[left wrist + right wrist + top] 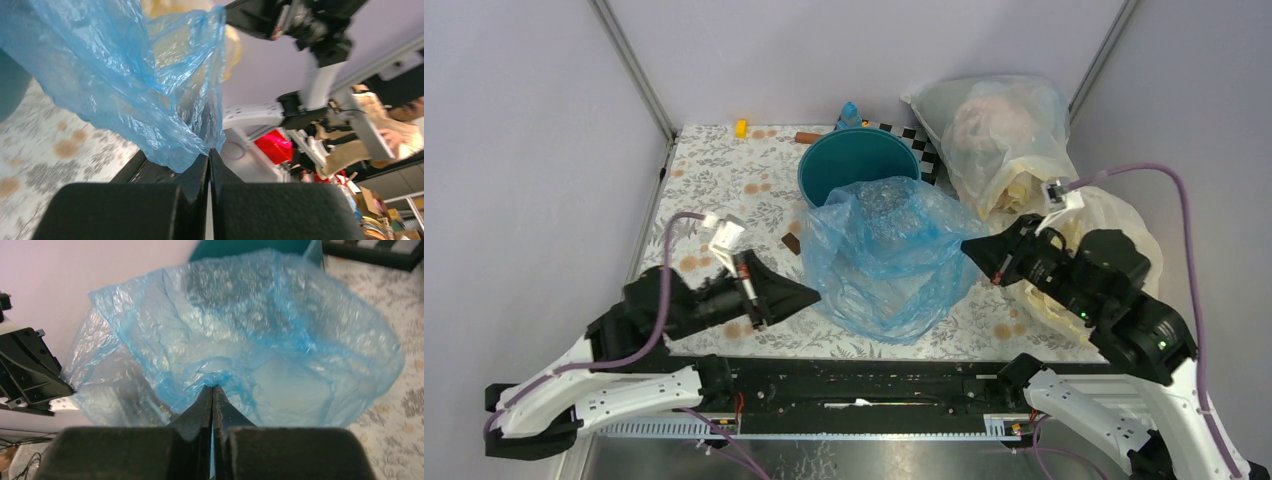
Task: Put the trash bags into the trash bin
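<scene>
Trash bag [884, 250] edges pinched by left claw [815, 295] and right claw [969, 246].

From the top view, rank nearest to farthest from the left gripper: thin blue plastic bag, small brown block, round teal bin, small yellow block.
1. Thin blue plastic bag, touching the left gripper.
2. Small brown block, just beyond.
3. Round teal bin, farther back.
4. Small yellow block, far edge.

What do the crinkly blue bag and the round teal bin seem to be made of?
The thin translucent blue bag: very thin plastic film, probably polyethylene; it crinkles into fine folds, glints, and is see-through. The round teal bin: likely rigid moulded plastic, smooth and slightly matte, opaque, with an even rim.
</scene>
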You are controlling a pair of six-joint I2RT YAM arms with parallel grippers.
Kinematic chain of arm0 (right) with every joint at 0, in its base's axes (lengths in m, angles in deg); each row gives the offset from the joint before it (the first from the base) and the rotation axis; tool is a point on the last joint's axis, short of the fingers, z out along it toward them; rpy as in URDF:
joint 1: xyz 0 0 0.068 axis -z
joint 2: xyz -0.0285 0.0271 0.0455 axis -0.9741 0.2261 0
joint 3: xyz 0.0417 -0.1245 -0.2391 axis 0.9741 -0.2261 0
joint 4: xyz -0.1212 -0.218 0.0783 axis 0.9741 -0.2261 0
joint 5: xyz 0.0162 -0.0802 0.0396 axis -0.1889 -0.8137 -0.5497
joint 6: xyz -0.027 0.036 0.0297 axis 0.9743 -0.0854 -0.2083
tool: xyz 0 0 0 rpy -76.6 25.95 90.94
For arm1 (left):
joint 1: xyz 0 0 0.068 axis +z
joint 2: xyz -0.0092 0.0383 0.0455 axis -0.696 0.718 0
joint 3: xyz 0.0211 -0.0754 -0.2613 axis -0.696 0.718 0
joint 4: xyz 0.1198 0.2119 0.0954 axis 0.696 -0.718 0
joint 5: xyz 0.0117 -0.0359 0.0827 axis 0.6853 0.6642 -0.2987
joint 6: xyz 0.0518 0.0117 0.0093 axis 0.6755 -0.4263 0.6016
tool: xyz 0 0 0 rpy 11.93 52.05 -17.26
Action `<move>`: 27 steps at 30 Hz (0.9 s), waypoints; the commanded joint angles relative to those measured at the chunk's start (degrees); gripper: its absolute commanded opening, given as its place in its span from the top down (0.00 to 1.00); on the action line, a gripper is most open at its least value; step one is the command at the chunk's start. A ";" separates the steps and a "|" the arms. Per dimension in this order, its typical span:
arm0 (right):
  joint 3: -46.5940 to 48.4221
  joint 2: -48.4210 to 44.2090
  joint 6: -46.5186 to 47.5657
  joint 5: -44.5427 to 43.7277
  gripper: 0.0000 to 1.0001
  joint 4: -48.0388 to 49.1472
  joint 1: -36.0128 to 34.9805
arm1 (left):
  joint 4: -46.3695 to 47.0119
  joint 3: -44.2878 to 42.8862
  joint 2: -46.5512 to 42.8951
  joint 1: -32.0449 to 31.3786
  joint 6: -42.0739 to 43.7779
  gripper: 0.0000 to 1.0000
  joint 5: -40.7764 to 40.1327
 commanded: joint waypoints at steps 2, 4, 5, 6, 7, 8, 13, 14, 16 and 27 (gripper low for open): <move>6.58 -1.17 1.30 -2.18 1.00 2.91 -0.35 | 5.27 -4.86 -2.32 -0.01 1.83 1.00 6.50; 7.13 -1.79 1.08 -4.57 1.00 3.33 -0.32 | 5.38 -4.90 -2.35 -0.01 1.94 1.00 6.80; 7.32 -1.93 1.07 -5.29 1.00 3.27 -0.38 | 5.37 -4.73 -2.22 -0.01 1.94 1.00 6.88; 7.38 -2.02 0.98 -5.83 1.00 3.23 -0.34 | 5.41 -4.53 -2.12 -0.01 2.04 1.00 7.03; 7.27 -2.17 0.98 -6.29 1.00 3.15 -0.36 | 5.61 -4.30 -1.94 -0.05 1.98 1.00 7.33; 7.12 -2.28 0.91 -6.65 1.00 3.14 -0.33 | 5.75 -4.08 -1.70 -0.01 1.94 1.00 7.86; 6.52 -3.33 0.96 -6.85 1.00 4.09 -0.32 | 9.47 -3.08 -0.59 -0.01 1.43 1.00 14.72; 6.44 -4.07 1.17 -6.45 1.00 5.08 -0.36 | 10.90 -2.81 -0.31 -0.01 1.15 1.00 16.63; 7.18 -5.39 1.96 -7.21 1.00 6.61 -0.40 | 12.40 -2.55 0.48 -0.01 1.04 1.00 18.50; 19.26 -3.42 8.74 -16.95 1.00 2.84 -0.40 | 14.27 -2.66 13.69 -0.01 2.74 0.99 15.31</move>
